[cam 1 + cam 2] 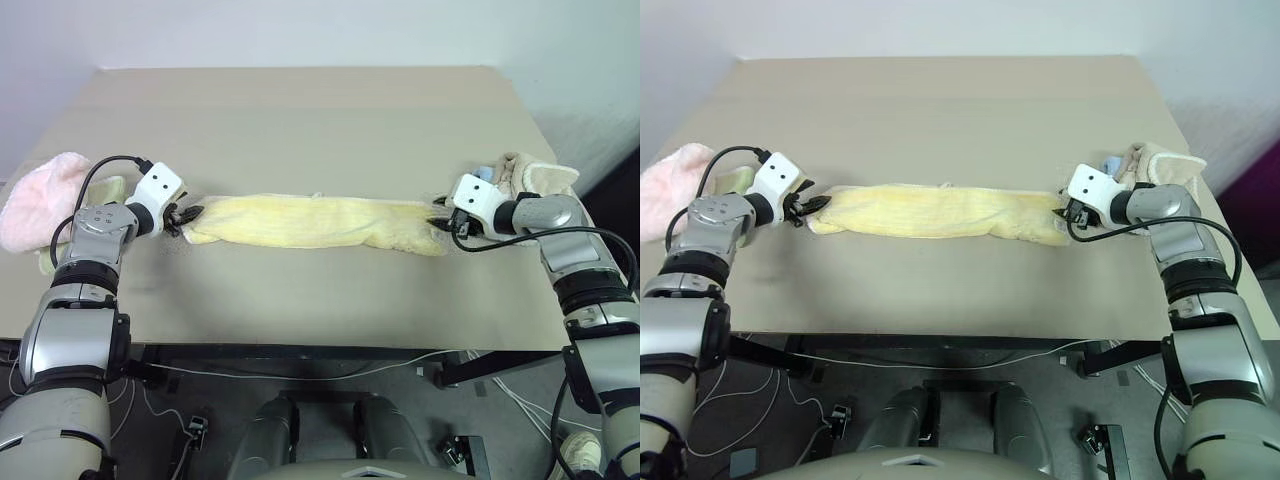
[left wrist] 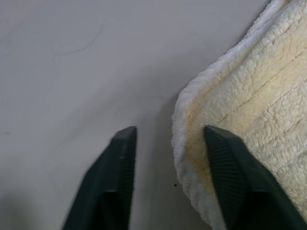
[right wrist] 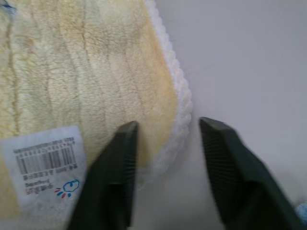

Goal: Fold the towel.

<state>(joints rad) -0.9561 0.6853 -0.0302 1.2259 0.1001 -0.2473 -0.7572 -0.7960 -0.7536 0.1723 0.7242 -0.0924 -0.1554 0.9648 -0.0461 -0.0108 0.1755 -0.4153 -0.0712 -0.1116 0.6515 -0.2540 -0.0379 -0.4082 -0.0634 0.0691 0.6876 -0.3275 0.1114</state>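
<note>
Towel flat on table, left gripper and right gripper unclenched at opposite ends.

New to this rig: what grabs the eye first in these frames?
The pale yellow towel, lying as a long narrow strip across the middle of the tan table. The left gripper and right gripper sit at its two ends, jaws open, each straddling the hem. A pink fluffy cloth lies at the table's left edge, a beige cloth at its right.

Pale yellow towel, pink cloth
</note>
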